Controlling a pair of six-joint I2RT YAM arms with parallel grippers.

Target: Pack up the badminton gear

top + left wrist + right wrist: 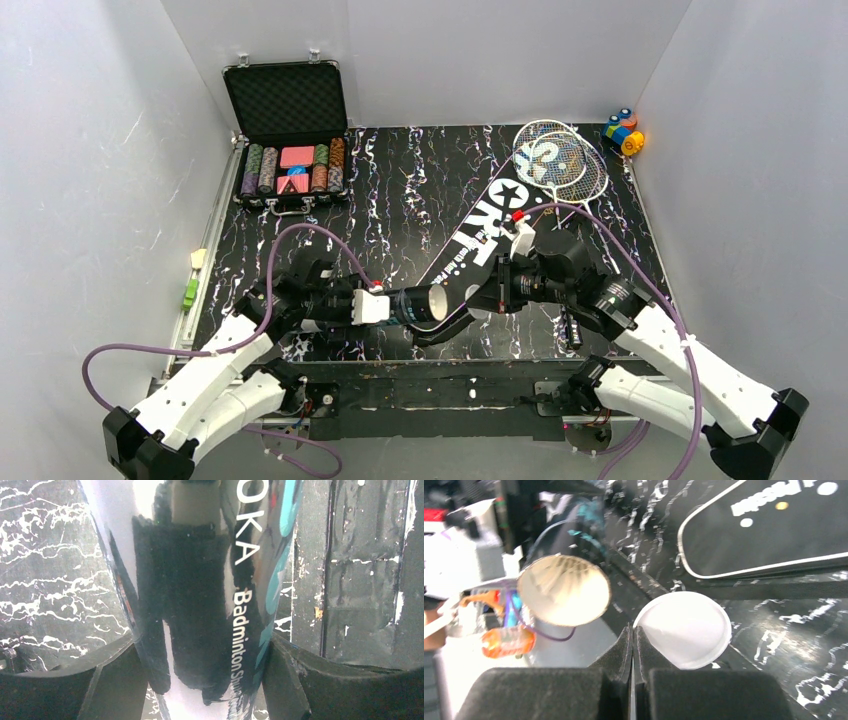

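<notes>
Left gripper [200, 676] stands part open, clamped across one tube [200, 580] held level over the near side of the table [400, 200], open mouth facing right. Right gripper [632, 636] is fully closed, tips at the rim of one white lid [686, 630] — a pinch cannot be confirmed. Beyond lie one black bag [472, 245] and two rackets [560, 160] at its far end.

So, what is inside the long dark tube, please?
Through its open mouth the tube shows pale ribbed feathers, seemingly a shuttlecock's skirt. How many shuttlecocks sit deeper is hidden by this one and by the dark wall. The white lid is off, beside the mouth.
</notes>
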